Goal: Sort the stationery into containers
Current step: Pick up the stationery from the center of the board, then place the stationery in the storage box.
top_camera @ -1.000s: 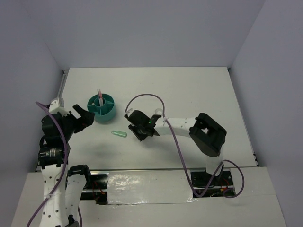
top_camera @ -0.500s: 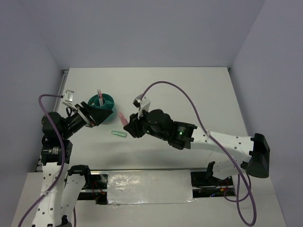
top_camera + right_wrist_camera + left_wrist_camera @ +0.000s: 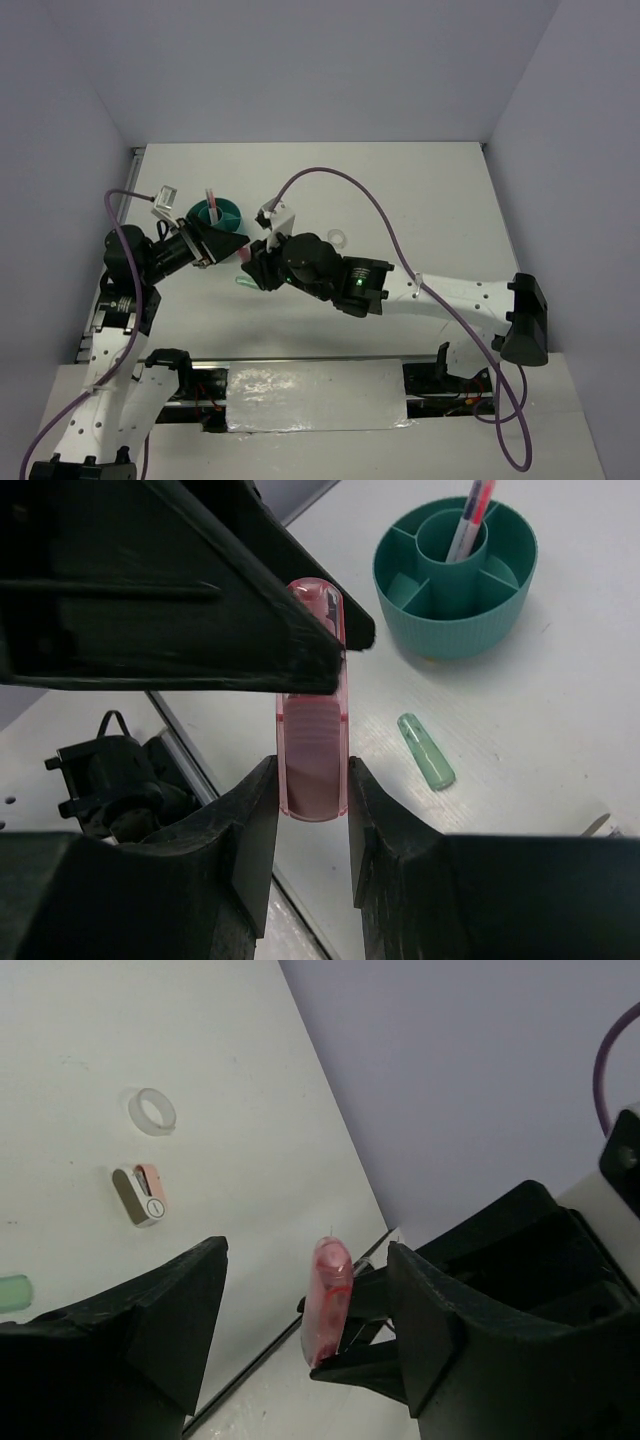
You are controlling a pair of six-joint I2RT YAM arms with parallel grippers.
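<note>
The left claw (image 3: 305,1260) stands wide, one finger on each side of the pink eraser (image 3: 313,740), clear of it on both sides. The cup (image 3: 455,630) sits on the worktop (image 3: 400,190) close by, with a pen (image 3: 470,515) standing in its central ring. The right claw (image 3: 312,780) grips the pink eraser roughly level by one end, above the worktop. The mint eraser (image 3: 426,751) lies near the cup. Farther right lie a small block (image 3: 140,1195) and the tape ring (image 3: 152,1111).
</note>
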